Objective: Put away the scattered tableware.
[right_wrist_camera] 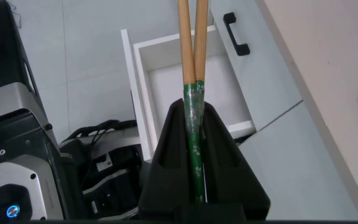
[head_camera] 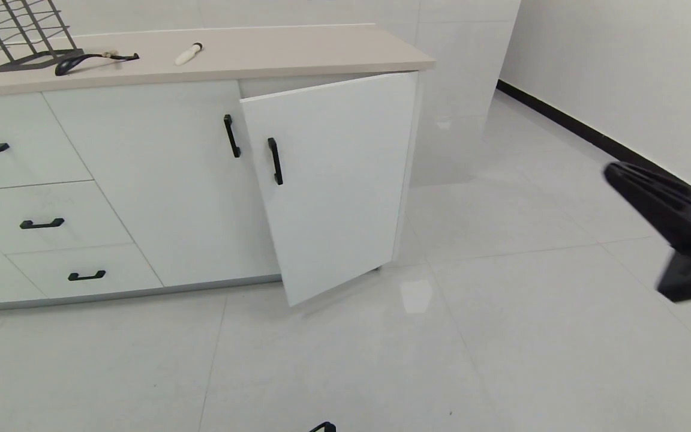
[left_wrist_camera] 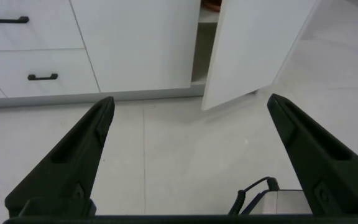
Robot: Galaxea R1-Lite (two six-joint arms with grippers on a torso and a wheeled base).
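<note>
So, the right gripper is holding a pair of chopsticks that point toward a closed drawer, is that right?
Not quite: the drawer is open, not closed. The right wrist view shows the right gripper shut on the pair of chopsticks, which point toward it.

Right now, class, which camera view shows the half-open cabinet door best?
The head view: the whole cabinet door with its handle, standing ajar. The left wrist view catches its lower part beyond the open fingers of the left gripper.

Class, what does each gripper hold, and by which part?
The right gripper grips a pair of chopsticks by their green end. The left gripper is open, holding nothing.
</note>
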